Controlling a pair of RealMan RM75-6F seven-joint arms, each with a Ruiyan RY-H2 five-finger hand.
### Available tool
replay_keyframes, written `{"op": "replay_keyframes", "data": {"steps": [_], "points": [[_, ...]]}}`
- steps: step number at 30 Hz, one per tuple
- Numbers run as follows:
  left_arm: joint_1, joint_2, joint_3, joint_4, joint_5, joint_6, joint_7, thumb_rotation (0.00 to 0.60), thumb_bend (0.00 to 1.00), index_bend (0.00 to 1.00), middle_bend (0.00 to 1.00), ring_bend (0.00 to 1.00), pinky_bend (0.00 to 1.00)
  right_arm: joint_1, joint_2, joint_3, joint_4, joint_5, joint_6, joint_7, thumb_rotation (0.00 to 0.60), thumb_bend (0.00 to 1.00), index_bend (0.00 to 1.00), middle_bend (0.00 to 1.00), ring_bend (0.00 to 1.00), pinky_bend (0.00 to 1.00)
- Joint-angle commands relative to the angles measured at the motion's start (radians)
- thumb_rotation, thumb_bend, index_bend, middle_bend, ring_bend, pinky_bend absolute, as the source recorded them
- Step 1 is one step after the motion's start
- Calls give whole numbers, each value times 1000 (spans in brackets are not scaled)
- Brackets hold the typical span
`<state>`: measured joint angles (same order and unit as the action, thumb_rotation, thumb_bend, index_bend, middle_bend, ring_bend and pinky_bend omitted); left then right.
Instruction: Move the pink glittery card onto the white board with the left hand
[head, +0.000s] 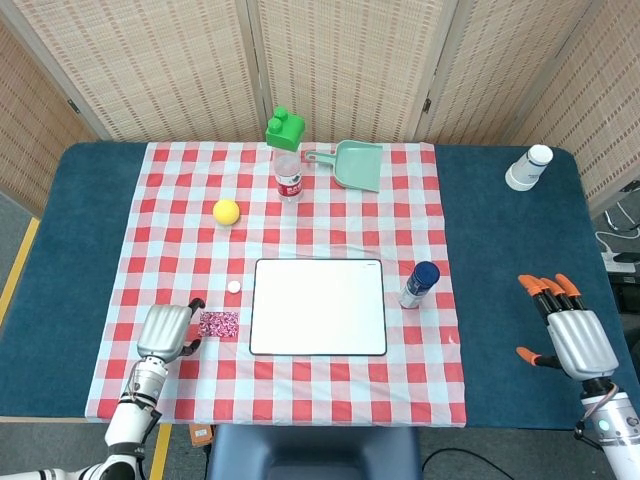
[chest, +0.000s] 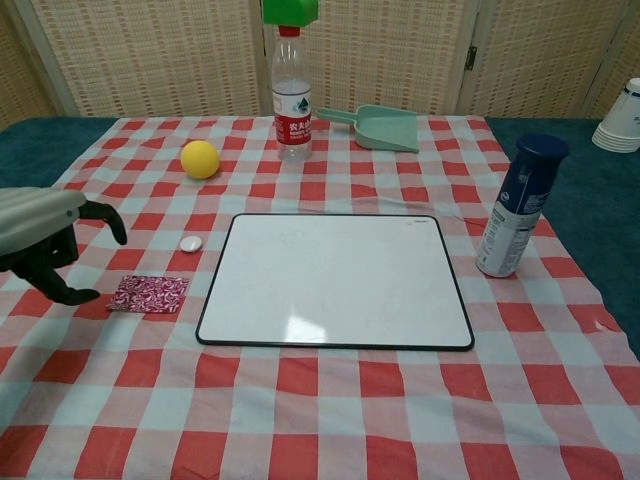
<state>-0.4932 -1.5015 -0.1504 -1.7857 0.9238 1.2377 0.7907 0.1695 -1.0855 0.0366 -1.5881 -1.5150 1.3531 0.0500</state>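
Observation:
The pink glittery card (head: 219, 323) (chest: 149, 294) lies flat on the checked cloth just left of the white board (head: 318, 306) (chest: 336, 280). My left hand (head: 167, 331) (chest: 48, 236) hovers right beside the card's left edge, fingers apart and curved, holding nothing; its fingertips (chest: 88, 294) come close to the card, and I cannot tell if they touch. My right hand (head: 566, 328) rests open over the blue table at the far right, far from the board.
A small white cap (head: 233, 287) (chest: 191, 243) lies just beyond the card. A yellow ball (head: 227, 211), a water bottle topped by a green block (head: 286, 160), a green dustpan (head: 354, 164), a blue-capped can (head: 419, 285) and stacked paper cups (head: 528, 167) stand further off.

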Motion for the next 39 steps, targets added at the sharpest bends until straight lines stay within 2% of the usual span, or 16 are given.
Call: {"op": "replay_keyframes", "data": {"steps": [1, 7, 11, 39], "points": [[-14, -23, -12, -16, -37, 22, 28, 600, 253, 348, 1000, 1000, 1000, -1, 1, 0, -1, 0, 2, 3, 600, 0, 0, 110, 0, 1], [-33, -87, -26, 9, -79, 63, 42, 600, 253, 368, 1000, 1000, 1000, -4, 8, 1, -1, 0, 8, 16, 600, 0, 0, 110, 0, 1], [-44, -112, -24, 44, -88, 60, 36, 600, 253, 348, 1000, 1000, 1000, -4, 10, 2, 2, -1, 9, 26, 600, 0, 0, 110, 0, 1], [-90, -155, 31, 164, -9, -10, -28, 600, 254, 323, 1000, 1000, 1000, -1, 12, 9, 6, 12, 4, 35, 600, 0, 0, 110, 0, 1]]}}
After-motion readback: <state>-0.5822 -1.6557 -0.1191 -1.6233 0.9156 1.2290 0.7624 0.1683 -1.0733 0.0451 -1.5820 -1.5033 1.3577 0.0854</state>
